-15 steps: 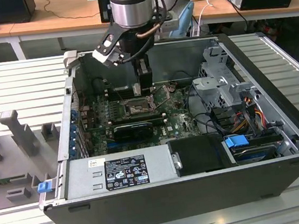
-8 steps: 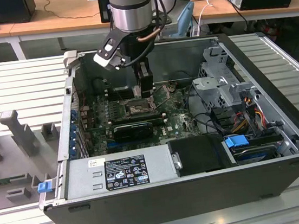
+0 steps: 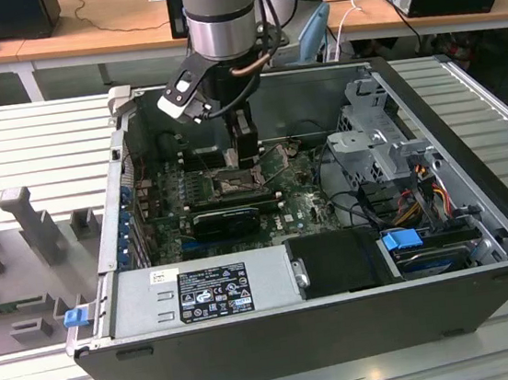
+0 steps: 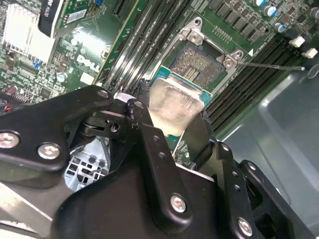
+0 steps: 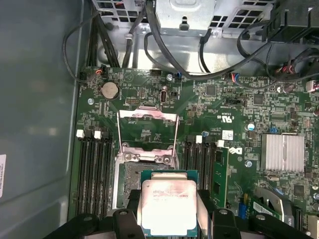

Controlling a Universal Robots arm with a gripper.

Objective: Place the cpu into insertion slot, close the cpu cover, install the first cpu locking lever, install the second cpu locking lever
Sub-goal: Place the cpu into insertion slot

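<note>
Silver-topped cpu (image 5: 169,204) pinched above the open insertion slot (image 5: 130,181)

Part of the slot hides behind the cpu in both wrist views, and in the exterior view the cpu is too small to find. The black gripper (image 5: 169,216) clamps the cpu's opposite edges, holding it over the slot, not seated; the cpu cover (image 5: 148,130) lies swung open beyond the slot.

Found the cpu (image 5: 167,204), a thin square chip with a pale silver top and green edging, clamped flat by two opposite sides in the gripper (image 5: 168,214). Hung over part of the insertion slot (image 5: 128,181), not seated. Saw bare dark contacts inside the slot's metallic rim. Saw the cpu cover (image 5: 148,113), a windowed metal frame, swung open beyond the slot's hinge edge.
</note>
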